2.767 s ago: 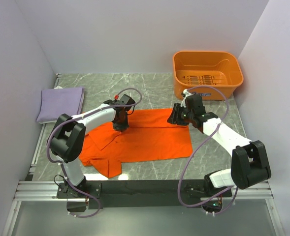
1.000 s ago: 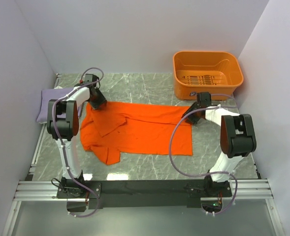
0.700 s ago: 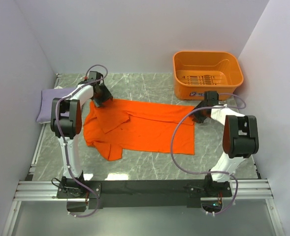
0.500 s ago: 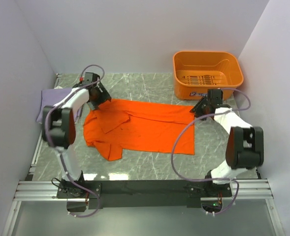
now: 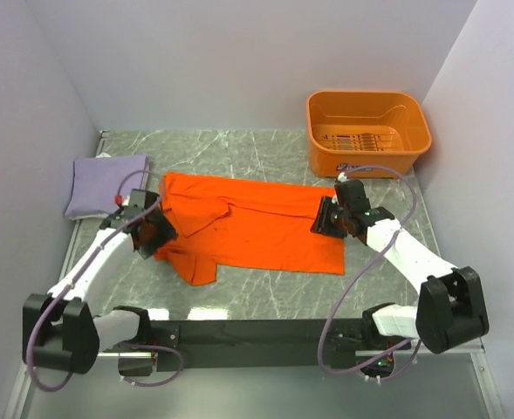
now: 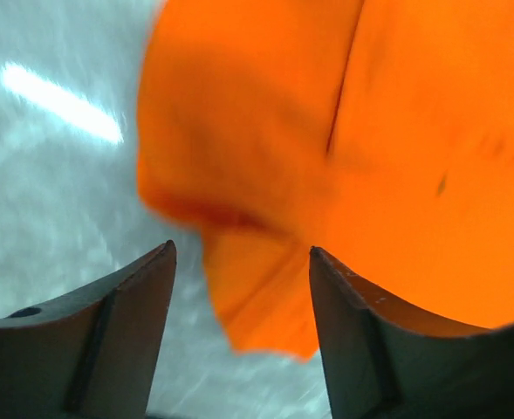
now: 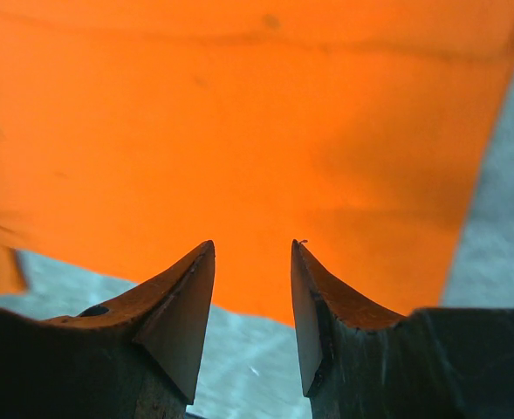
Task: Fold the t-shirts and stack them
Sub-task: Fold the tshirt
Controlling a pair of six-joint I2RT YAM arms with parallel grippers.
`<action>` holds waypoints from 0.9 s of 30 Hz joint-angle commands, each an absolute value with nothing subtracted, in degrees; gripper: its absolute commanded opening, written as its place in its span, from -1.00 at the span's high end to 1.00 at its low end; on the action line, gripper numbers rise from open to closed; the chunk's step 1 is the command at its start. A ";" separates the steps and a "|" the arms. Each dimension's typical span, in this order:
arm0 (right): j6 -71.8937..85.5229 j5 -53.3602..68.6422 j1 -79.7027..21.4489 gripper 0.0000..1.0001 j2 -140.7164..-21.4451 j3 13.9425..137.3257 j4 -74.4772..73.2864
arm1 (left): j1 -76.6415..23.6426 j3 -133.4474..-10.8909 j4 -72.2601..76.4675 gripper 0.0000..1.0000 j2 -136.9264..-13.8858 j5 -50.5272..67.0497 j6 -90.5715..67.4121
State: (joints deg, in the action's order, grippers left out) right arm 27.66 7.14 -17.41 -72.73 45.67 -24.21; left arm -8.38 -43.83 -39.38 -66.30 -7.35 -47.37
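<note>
Right fingers (image 7: 180, 314) apart above orange t-shirt (image 5: 257, 231) on marbled table (image 5: 239, 153), pale walls (image 5: 239, 61)

No text, number or brand can be read in any view. A small pale label with a bluish mark (image 5: 351, 167) is seen low on the front wall of the orange basket (image 5: 387, 155), partly crossed by a cable; its print is too small to be made out. The orange t-shirt (image 5: 257, 231) is shown as plain cloth from above and in both wrist views, blurred in the left one.
</note>
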 commanded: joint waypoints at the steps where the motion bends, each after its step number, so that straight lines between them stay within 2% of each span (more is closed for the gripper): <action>1: 23.47 3.00 -18.45 0.05 -69.70 44.13 -29.18 | -17.27 -43.77 -42.27 -0.33 -61.44 -7.47 -52.19; 7: 22.94 1.41 -19.95 0.05 -68.03 41.49 -31.11 | -27.32 -44.21 -44.56 -0.24 -67.04 -7.91 -55.99; 17: 22.32 2.28 -22.06 0.05 -70.04 42.36 -32.25 | -30.93 -47.28 -42.71 -0.16 -79.00 -7.20 -52.38; 20: 22.06 2.37 -22.32 0.05 -70.66 42.63 -32.52 | -31.64 -47.29 -42.89 -0.07 -81.12 -7.56 -52.38; 23: 21.89 2.46 -22.41 0.05 -70.84 42.98 -32.43 | -31.82 -46.76 -43.59 0.13 -81.83 -8.00 -52.73; 24: 21.88 2.72 -22.41 0.05 -70.84 42.98 -32.34 | -31.82 -46.58 -43.77 0.27 -81.91 -8.17 -52.82; 27: 21.88 3.08 -22.41 0.05 -71.45 43.07 -32.08 | -31.73 -46.14 -45.00 0.45 -81.91 -9.14 -53.09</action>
State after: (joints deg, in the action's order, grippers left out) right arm 22.79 3.44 -22.00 -70.89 41.34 -32.12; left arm -31.55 -45.47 -43.22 -82.11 -7.44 -53.28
